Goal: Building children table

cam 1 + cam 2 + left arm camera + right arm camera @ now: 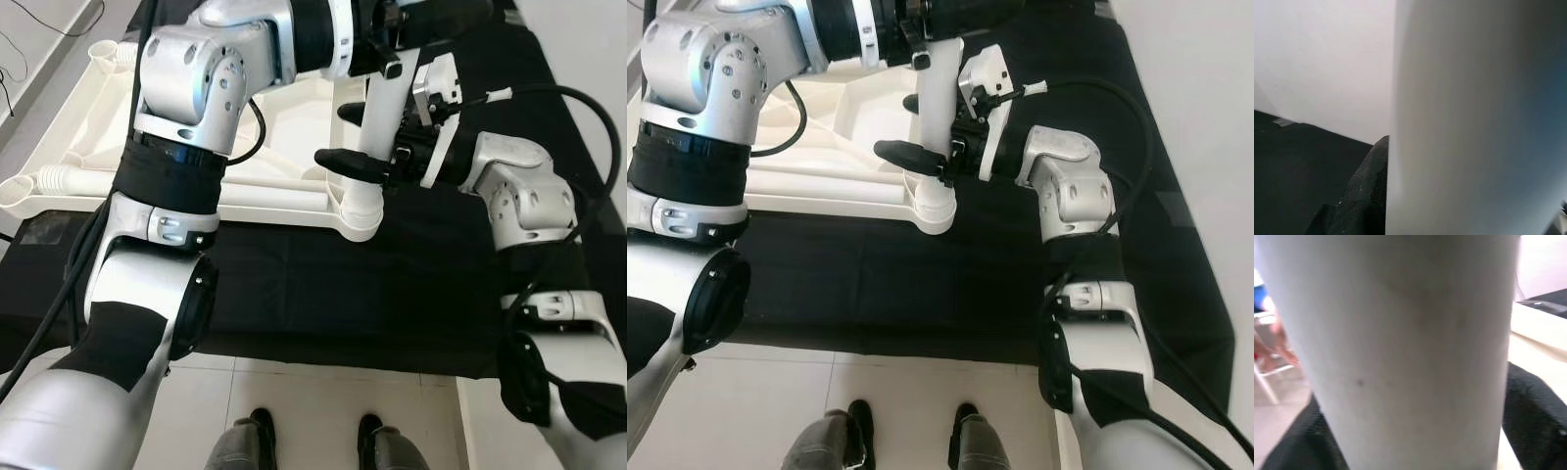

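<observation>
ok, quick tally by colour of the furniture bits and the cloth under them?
White: at least 3, tabletop and legs, one leg upright in a corner socket with the left claw and right claw on it.
Black: 1, cloth.
Total: at least 4.

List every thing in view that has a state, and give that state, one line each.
white table leg: upright, standing in a corner socket of the tabletop, gripped by both grippers
another white table leg: lying along the tabletop's near edge
white tabletop: lying upside down on the black cloth
black cloth: spread flat under the tabletop
right gripper: fingers around the leg, low down
left gripper: one finger pressed against the leg, higher up
other leg sockets: no legs fitted
</observation>
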Controlling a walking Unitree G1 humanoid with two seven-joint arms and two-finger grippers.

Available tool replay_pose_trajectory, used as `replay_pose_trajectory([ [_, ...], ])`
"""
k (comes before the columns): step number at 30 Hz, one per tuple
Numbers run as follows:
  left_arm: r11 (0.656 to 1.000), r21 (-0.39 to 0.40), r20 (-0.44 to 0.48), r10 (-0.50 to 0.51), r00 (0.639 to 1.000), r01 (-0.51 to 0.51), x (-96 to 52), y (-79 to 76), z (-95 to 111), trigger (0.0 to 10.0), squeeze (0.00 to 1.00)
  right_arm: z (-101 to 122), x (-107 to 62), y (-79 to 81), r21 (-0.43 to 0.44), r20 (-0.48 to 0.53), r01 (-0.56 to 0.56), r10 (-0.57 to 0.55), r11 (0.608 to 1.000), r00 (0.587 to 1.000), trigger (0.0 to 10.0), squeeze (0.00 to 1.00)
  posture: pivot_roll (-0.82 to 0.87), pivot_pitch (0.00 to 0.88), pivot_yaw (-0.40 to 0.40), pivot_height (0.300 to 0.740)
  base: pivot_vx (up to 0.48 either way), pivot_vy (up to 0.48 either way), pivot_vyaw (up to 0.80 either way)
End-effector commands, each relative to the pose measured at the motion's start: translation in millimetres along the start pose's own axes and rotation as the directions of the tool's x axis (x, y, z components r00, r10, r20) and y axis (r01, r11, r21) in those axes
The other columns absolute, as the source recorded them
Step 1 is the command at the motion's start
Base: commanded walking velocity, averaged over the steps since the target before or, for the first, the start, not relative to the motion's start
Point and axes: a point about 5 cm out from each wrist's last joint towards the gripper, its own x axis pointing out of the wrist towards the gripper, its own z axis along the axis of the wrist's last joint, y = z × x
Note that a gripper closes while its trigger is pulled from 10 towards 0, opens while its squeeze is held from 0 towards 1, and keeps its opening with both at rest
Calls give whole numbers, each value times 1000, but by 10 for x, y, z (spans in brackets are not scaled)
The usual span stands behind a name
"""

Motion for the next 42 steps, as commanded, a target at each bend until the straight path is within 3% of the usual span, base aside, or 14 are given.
replay_pose_trajectory([
  [1,980,-66,3,-189,982,189,233,-239,0,0,0,17,253,101,-14,24,-151,151,988,988,0,0,81,301,50,740,0,0,0],
  [15,983,-57,6,-173,985,173,249,-213,-24,0,0,-38,188,70,-27,-19,-261,260,965,965,0,0,64,297,50,740,0,0,0],
  [16,986,-57,6,-159,987,159,250,-197,-30,3059,1000,-44,171,66,-29,-20,-258,257,966,966,0,0,64,297,50,740,0,0,0],
  [17,986,-56,2,-158,987,158,249,-190,-36,10000,1000,-56,141,67,-33,-23,-250,249,968,968,0,0,61,296,51,740,0,0,0],
  [27,988,-54,1,-142,990,142,240,-169,-39,10000,1000,-195,-5,23,-62,-96,-92,86,994,992,0,0,44,293,36,740,0,0,0],
  [28,992,-52,4,-118,993,118,224,-149,-24,10000,1000,-286,36,5,-83,-127,120,-130,989,983,0,0,44,279,5,740,0,0,0],
  [29,992,-52,4,-118,993,118,224,-149,-24,10000,1000,-286,36,5,-83,-127,120,-130,989,983,0,0,44,279,5,740,0,0,0],
  [30,993,-62,10,-98,995,98,200,-115,-6,10000,1000,-382,19,-63,-68,-159,567,-570,821,806,0,0,42,282,1,740,0,0,0],
  [31,994,-72,15,-82,997,83,181,-82,3,10000,0,-469,3,90,-70,-192,734,-731,675,654,0,0,30,281,0,740,0,0,0],
  [32,994,-72,15,-82,997,83,181,-82,3,10000,0,-469,3,90,-70,-192,734,-731,675,654,0,0,30,281,0,740,0,0,0],
  [33,995,-73,19,-74,997,75,171,-68,4,10000,0,-498,-14,222,-78,-203,806,-801,587,563,0,0,18,266,-3,740,0,0,0],
  [34,994,-74,23,-73,997,75,169,-67,4,10000,0,-503,-21,278,-69,-197,827,-820,558,537,0,0,20,252,-7,740,0,0,0],
  [37,995,-71,24,-66,998,67,166,-48,-21,10000,0,-482,-20,245,-72,-170,820,-817,568,551,0,0,25,230,-12,740,0,0,0],
  [42,998,-56,5,-11,1000,11,-114,112,-47,10000,0,-449,-35,189,-65,-145,837,-835,544,531,0,0,32,209,-17,740,0,0,0],
])
